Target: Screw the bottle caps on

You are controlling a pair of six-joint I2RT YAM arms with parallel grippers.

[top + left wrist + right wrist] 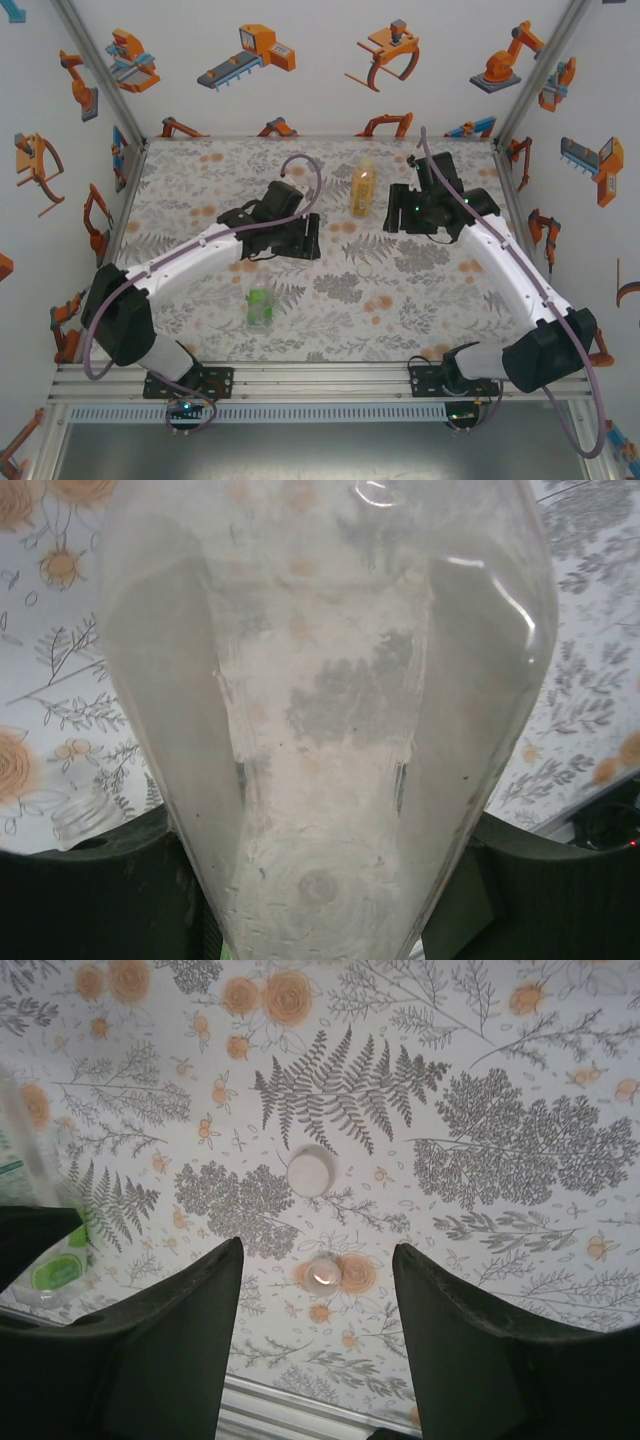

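A clear bottle (320, 730) sits lengthwise between the fingers of my left gripper (315, 580), base away from the camera, and the gripper is shut on it. In the top view, the left gripper (305, 238) is mid-table. The amber bottle (362, 188) stands upright behind it, and the short green bottle (260, 308) stands nearer the front. My right gripper (395, 220) is right of the amber bottle. In the right wrist view, the right gripper (318, 1248) hovers open over a small pale cap (325, 1272) lying on the table. A white cap (311, 1170) lies just beyond it.
The table (430, 290) has a floral cloth and patterned walls on three sides. A metal rail (280, 1410) runs along the bottom of the right wrist view. A green-tinted object (58, 1272) shows at its left edge. A clear threaded piece (75, 820) lies left of the held bottle.
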